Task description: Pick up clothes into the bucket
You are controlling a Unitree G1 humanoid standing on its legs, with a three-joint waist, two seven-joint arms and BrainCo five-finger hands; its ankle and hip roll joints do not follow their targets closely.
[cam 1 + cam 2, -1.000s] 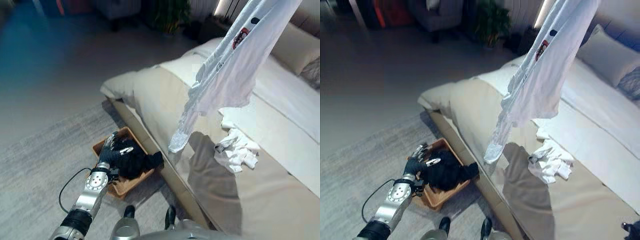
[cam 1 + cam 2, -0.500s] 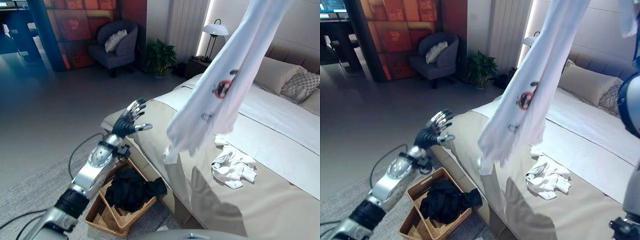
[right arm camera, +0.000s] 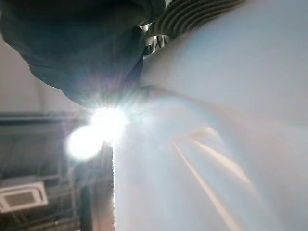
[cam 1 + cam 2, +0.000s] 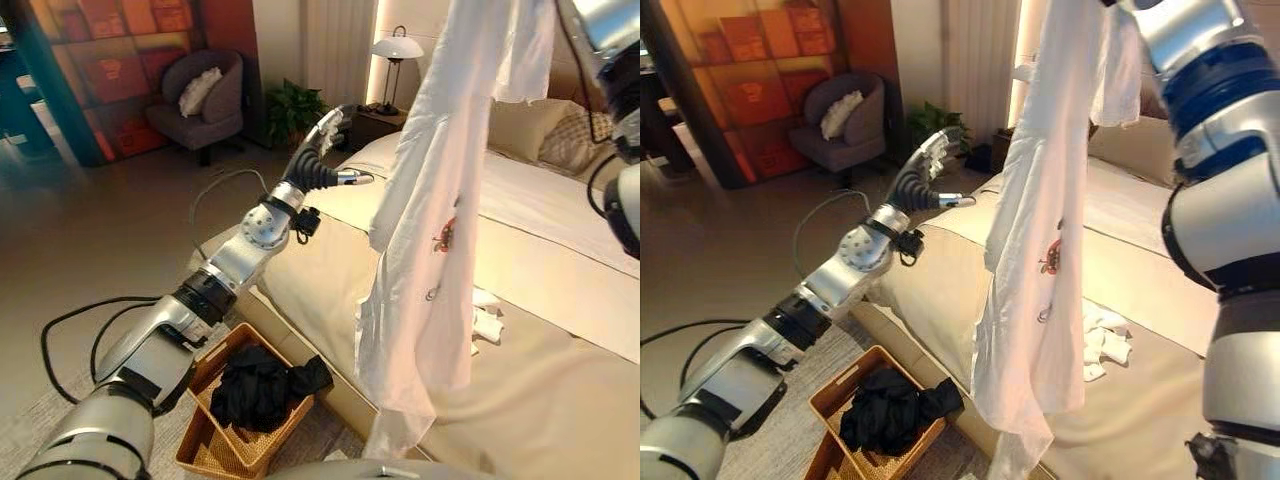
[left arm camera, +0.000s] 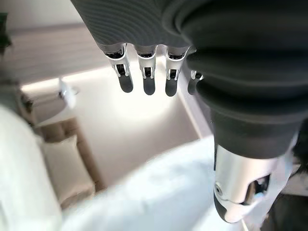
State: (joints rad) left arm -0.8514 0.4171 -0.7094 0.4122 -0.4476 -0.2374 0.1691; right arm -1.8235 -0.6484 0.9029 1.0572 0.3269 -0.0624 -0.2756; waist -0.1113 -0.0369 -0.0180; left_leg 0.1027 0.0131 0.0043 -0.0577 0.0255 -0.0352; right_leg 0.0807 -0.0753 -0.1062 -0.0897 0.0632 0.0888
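I'm looking down on a bedroom: a beige-covered bed (image 4: 520,300) fills the 3 o'clock side, an armchair (image 4: 195,100) sits at 11 o'clock against an orange wall, and a lamp (image 4: 397,45) glows at 12. On the floor at 7 o'clock a wicker basket (image 4: 205,450) already has dark clothes (image 4: 262,385) in it.

My right arm is raised high at 1 o'clock with a long white shirt (image 4: 425,230) hanging from it, its hem dangling close to the bed edge at 5 o'clock. In the right wrist view the cloth runs right up against the dark cover, but I cannot tell how the fingers sit on it. My left hand (image 4: 322,150) is up at 12 o'clock, fingers spread and relaxed, holding nothing, just beside the shirt's edge. A crumpled white garment (image 4: 487,320) lies on the bed behind the shirt.

I judge I'm mid-transfer: the shirt is lifted, not yet binned. Next I need to swing it over the basket and lower it, possibly gathering the tail with my left hand.

Compared with half a second ago, my left hand is higher and nearer the shirt, and the camera has tilted up.
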